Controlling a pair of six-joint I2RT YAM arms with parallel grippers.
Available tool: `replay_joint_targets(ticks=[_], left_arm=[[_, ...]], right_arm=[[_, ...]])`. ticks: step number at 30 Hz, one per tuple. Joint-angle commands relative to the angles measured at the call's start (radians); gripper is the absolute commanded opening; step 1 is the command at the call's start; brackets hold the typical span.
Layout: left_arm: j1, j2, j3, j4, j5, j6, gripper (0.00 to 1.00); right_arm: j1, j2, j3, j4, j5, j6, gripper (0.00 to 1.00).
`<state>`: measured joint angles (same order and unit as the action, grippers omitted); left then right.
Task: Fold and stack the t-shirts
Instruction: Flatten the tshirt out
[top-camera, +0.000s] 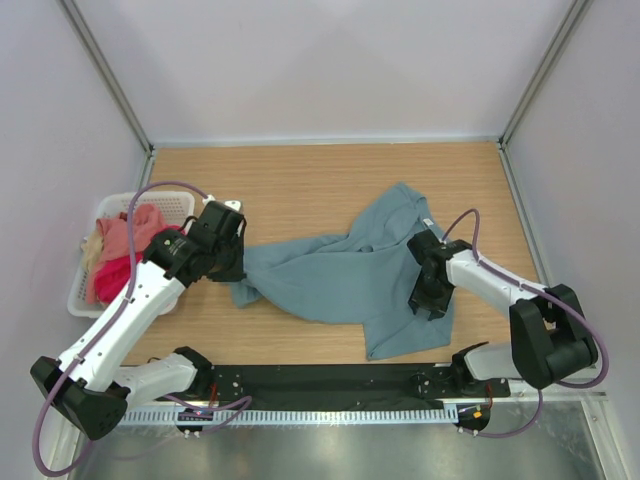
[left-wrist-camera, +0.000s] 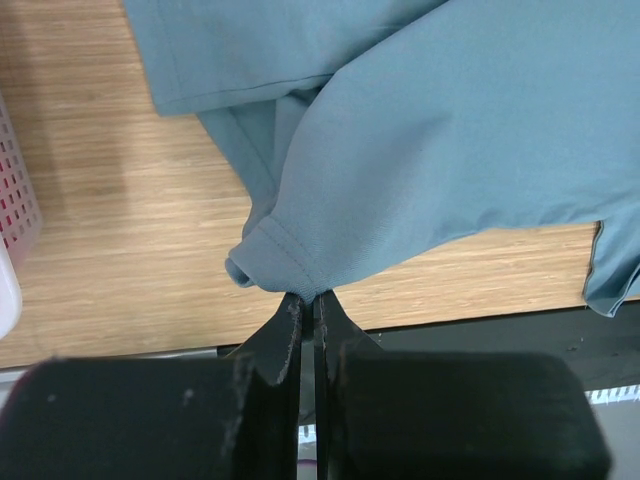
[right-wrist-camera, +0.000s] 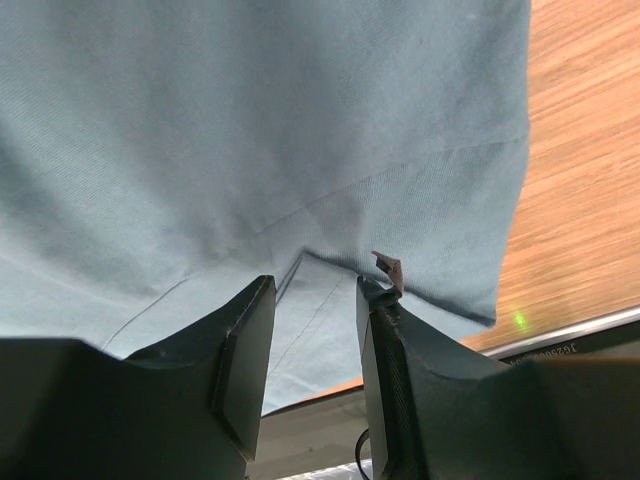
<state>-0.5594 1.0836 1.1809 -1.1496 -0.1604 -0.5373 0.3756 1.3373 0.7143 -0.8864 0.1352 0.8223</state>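
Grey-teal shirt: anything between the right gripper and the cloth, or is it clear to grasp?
Nothing visible is in the way. The right gripper is open, with the grey-teal shirt directly at its fingertips, by a hem seam. The left gripper is shut on a folded hem of the same shirt.

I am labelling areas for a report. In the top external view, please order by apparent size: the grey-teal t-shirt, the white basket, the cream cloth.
1. grey-teal t-shirt, clearly largest.
2. white basket, partly hidden.
3. cream cloth, only a small patch showing at the basket's left edge.
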Motion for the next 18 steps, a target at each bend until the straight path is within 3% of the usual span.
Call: replay_joint_targets(ticks=[1, 5, 10, 18], left_arm=[[0.007, -0.017, 0.002, 0.030, 0.012, 0.016, 0.00], [0.007, -0.022, 0.002, 0.025, -0.001, 0.020, 0.00], [0.006, -0.019, 0.005, 0.027, -0.002, 0.023, 0.00], [0.007, -0.014, 0.003, 0.030, 0.002, 0.022, 0.00]], right_arm=[[-0.004, 0.023, 0.028, 0.024, 0.014, -0.003, 0.45], [-0.003, 0.039, -0.002, 0.047, 0.029, -0.003, 0.40], [-0.004, 0.036, -0.007, 0.047, 0.032, -0.006, 0.25], [-0.004, -0.027, 0.062, -0.060, 0.101, -0.017, 0.15]])
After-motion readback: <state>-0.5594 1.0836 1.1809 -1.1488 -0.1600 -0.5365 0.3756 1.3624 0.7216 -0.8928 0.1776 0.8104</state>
